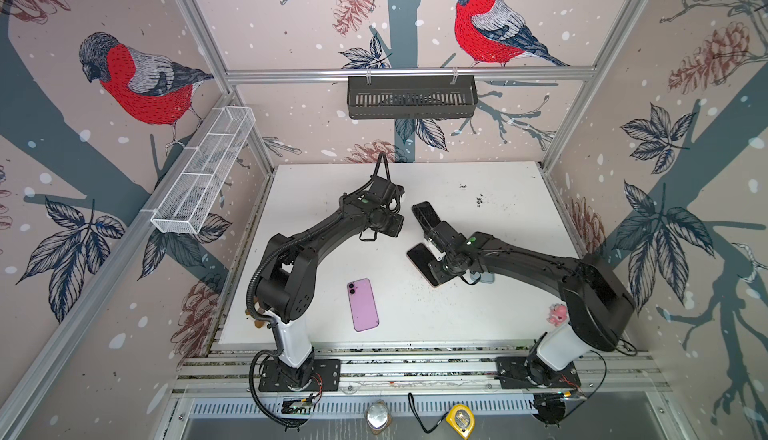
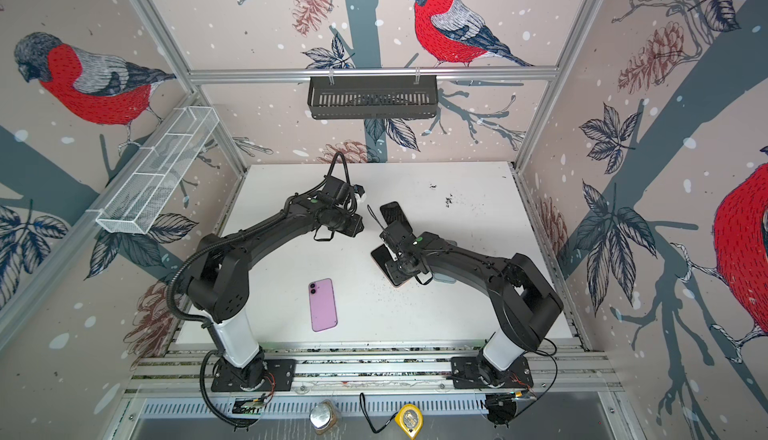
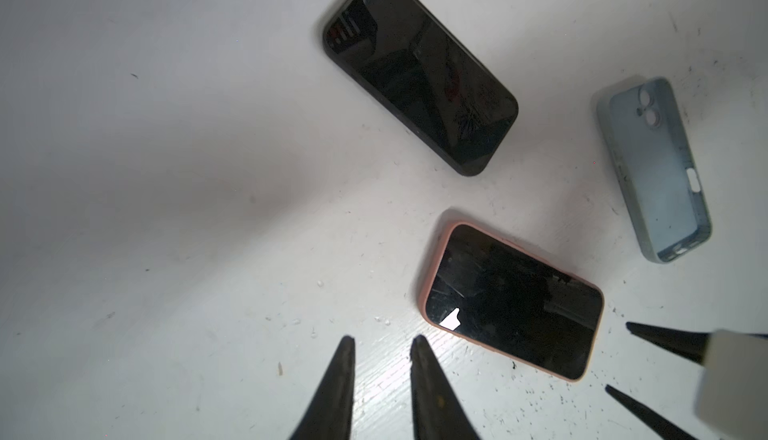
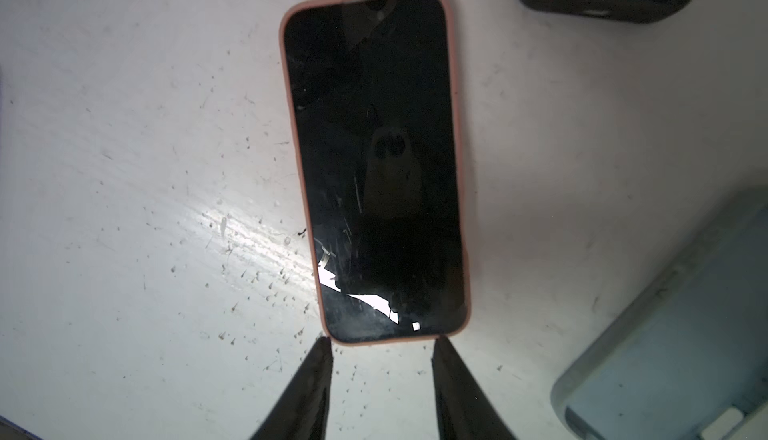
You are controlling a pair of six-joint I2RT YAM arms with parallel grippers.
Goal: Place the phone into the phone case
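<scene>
Bird-print walls close in a white table, scuffed and speckled. Left wall rail: white mesh basket. Back rail: black basket.

Purple phone: back up, flat, near the table's front edge, left of centre, beside the left arm's base. Nothing touches it.

Left gripper: hangs over the middle of the table, clear of the surface. Fingers parted by a narrow gap only. Nothing between them, nothing touched.

Black phone: screen up, flat, about mid-table and a little toward the back edge. Apart from the other phones.

Salmon-cased phone: screen up, flat on the table right of centre, nearer the front edge than the black phone. It sits in its case, with the salmon rim showing all round the glass.

Right gripper: jaws spread, tips in the air just off this phone's short end. Neither tip touches the case. Nothing is clamped between the fingers.

Blue case: empty, open side up, near the salmon-cased phone on the side toward the table's right edge, not touching it. In a top view only a sliver shows under the right arm.
</scene>
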